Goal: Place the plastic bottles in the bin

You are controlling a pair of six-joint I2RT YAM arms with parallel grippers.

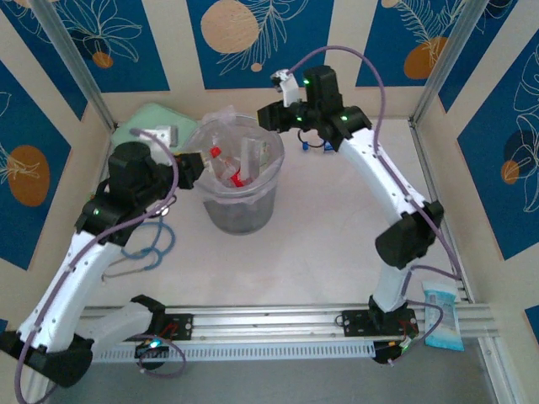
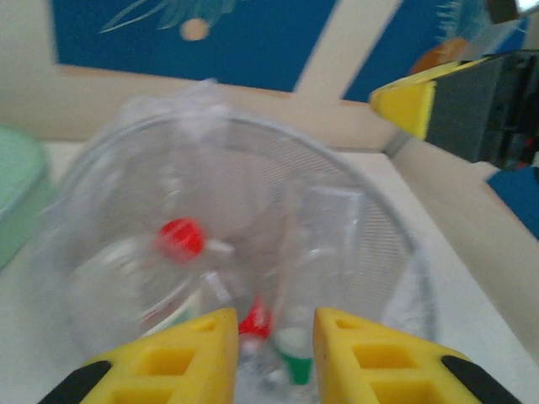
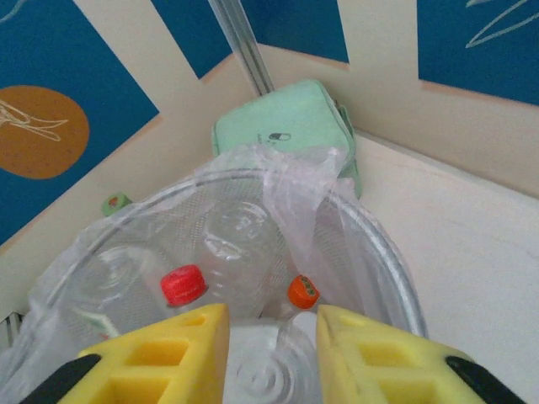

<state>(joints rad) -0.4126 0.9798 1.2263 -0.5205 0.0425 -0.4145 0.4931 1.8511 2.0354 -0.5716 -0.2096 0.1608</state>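
- Bin (image 1: 242, 217): tall round grey translucent wastebasket with a clear bag liner, upright on the tabletop (image 1: 337, 236) between the two arms.
- Contents: small clear plastic bottles (image 1: 238, 174) heaped inside at mixed angles. A red cap (image 3: 183, 284), an orange cap (image 3: 302, 291) and a green cap (image 2: 295, 367) can be seen.
- Left tool (image 2: 275, 316): at the bin's left rim, facing its mouth. The yellow fingers (image 2: 198, 353) are drawn nearly together with nothing between them.
- Right tool (image 3: 271, 313): over the far right rim, fingers close-set. A clear bottle's rounded end shows in the gap; whether it is gripped or lying below cannot be told.
- Governing relation: the bin's mouth lies directly below and ahead of both tools, so anything let go there would probably land inside.
- Blue-and-white object (image 1: 326, 145): on the tabletop just beside the right arm, too hidden to name. If it is a bottle, the right arm is much the nearer.
- Flat mint-green square case (image 1: 150, 118): behind the bin, to its left.
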